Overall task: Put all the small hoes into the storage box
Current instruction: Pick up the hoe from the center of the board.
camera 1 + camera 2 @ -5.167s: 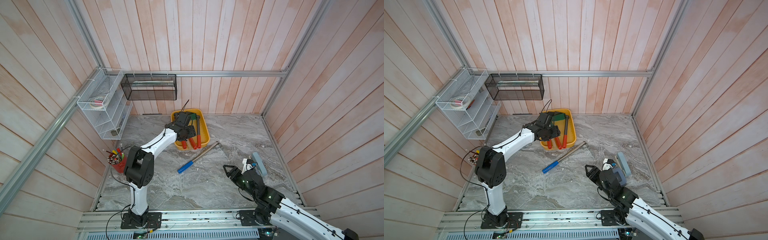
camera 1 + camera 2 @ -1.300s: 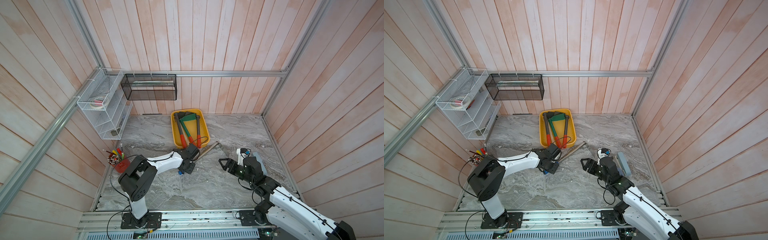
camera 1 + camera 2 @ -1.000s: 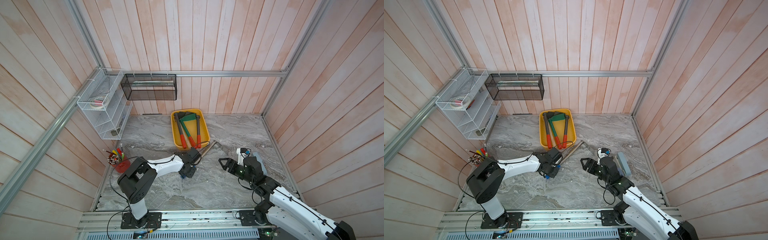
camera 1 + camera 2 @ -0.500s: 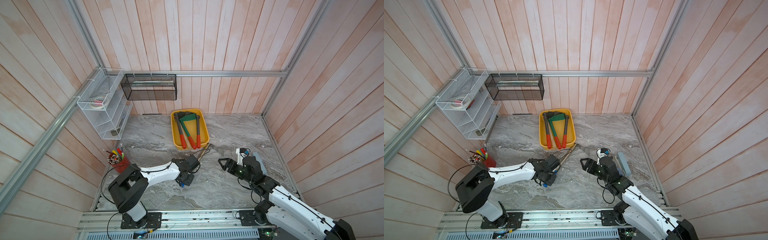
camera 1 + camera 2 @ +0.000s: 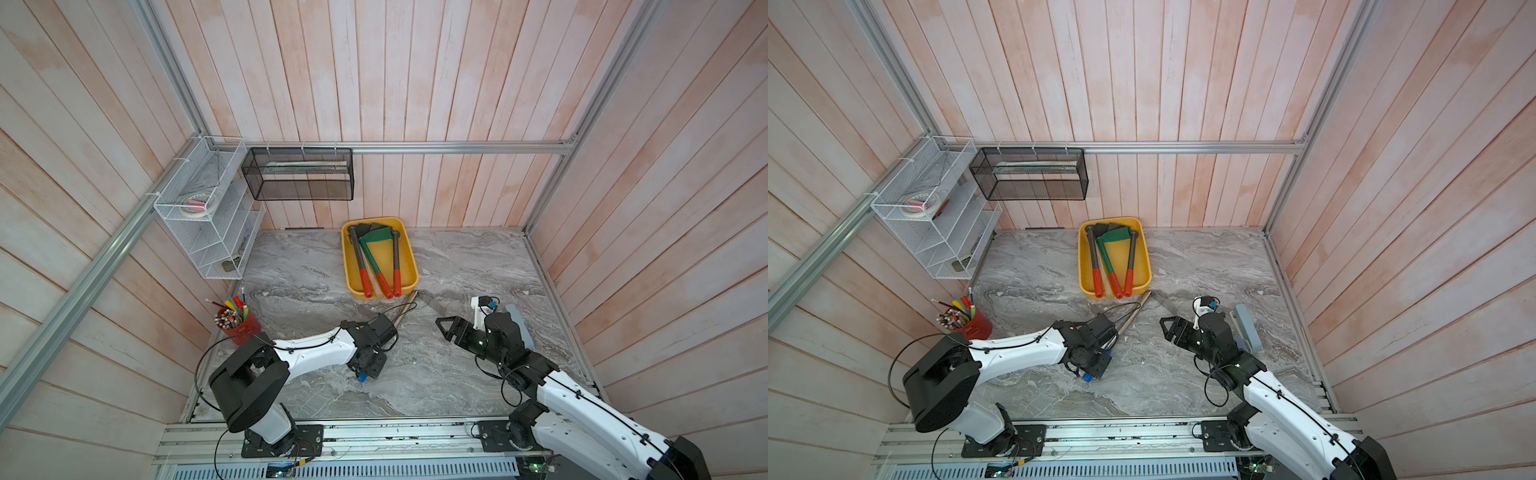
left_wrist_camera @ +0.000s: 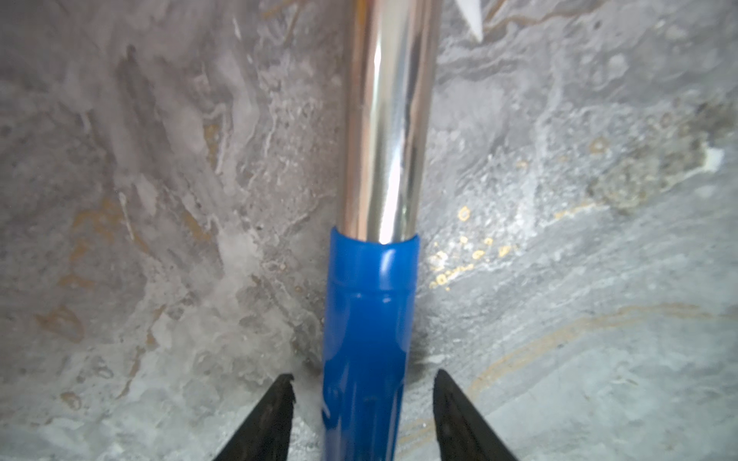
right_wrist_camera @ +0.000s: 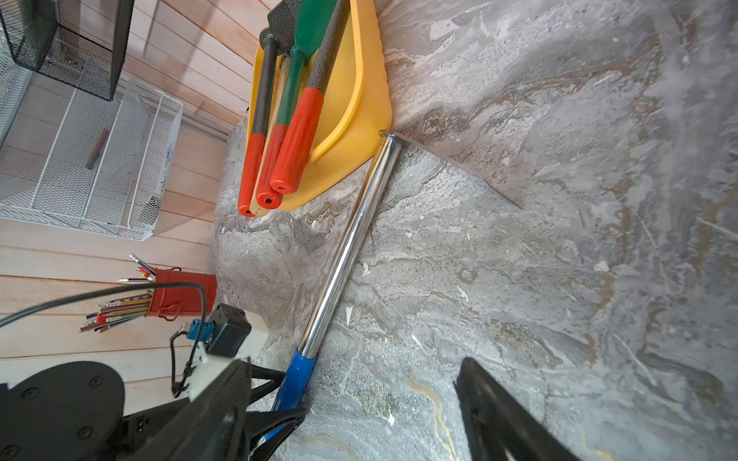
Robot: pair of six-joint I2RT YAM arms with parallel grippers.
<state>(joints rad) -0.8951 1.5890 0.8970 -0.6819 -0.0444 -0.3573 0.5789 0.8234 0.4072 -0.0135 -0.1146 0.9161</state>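
- Two grippers work low over the near half of the table. The left gripper (image 6: 362, 383) straddles the blue handle (image 6: 367, 311) of the small hoe (image 7: 347, 247), its jaws parted with a gap on each side, so nothing is clamped.
- To its right, well apart, the right gripper (image 5: 444, 330) hovers wide open and empty, pointing left towards the hoe.
- The hoe lies flat on the table, outside the box. Its chrome shaft runs away to the far right, and its head sits at the near right corner of the storage box (image 5: 383, 255) (touching or just beside, I cannot tell).
- The step in hand looks like the pickup. The next move calls for closing on the blue handle, lifting the head clear of the rim, and laying the hoe beside the three red-handled tools already inside.
- That long shaft would likely swing when held by one end.
- The grey marbled tabletop (image 5: 457, 257) looks smooth and hard.
- A red pencil pot (image 5: 239, 326) stands at the left edge.
- Farther off, a white wire rack (image 5: 216, 232) and a black mesh basket (image 5: 299, 174) hang on the plank walls (image 5: 415, 83).
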